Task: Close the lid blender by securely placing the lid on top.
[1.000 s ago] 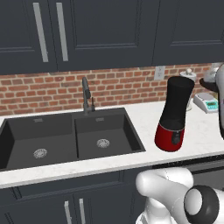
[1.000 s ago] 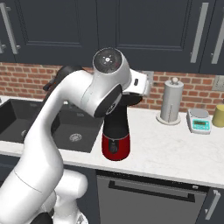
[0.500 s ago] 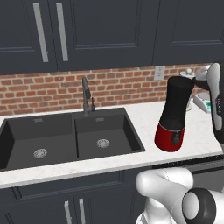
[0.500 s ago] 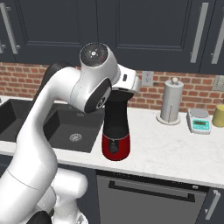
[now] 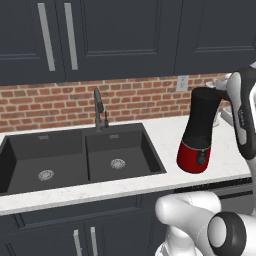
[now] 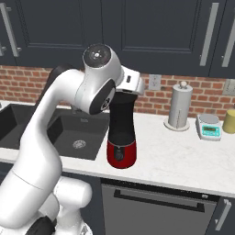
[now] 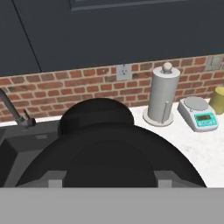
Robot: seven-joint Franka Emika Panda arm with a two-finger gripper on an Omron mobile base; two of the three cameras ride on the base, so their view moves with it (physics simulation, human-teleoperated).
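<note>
Blender (image 6: 121,133) stands upright on the white counter (image 6: 183,158), just right of the dark sink (image 5: 75,160), its black jar tapering down to the glossy red base. The arm reaches over the jar's mouth, and the gripper (image 7: 112,181) is clenched on the lid (image 7: 111,153), the big round black disc that bulks across the lower half of the hand view. Beyond its upper edge in that view a second dark round shape shows, which looks like the jar's top; how close the two are I cannot tell.

My judgement is that the step in hand is the final lowering and seating. To do it well, the lid should be centred over the jar's mouth and kept level, so it drops evenly inside the rim rather than catching on one side. Descent should be slow and straight down, since the blender is tall on a narrow rounded base and a sideways push near the top could tip or slide it. Release should come only once the lid sits flat all round.

Paper towel holder (image 6: 179,106) and scale (image 6: 209,126) stand well apart to the right, out of the way.
</note>
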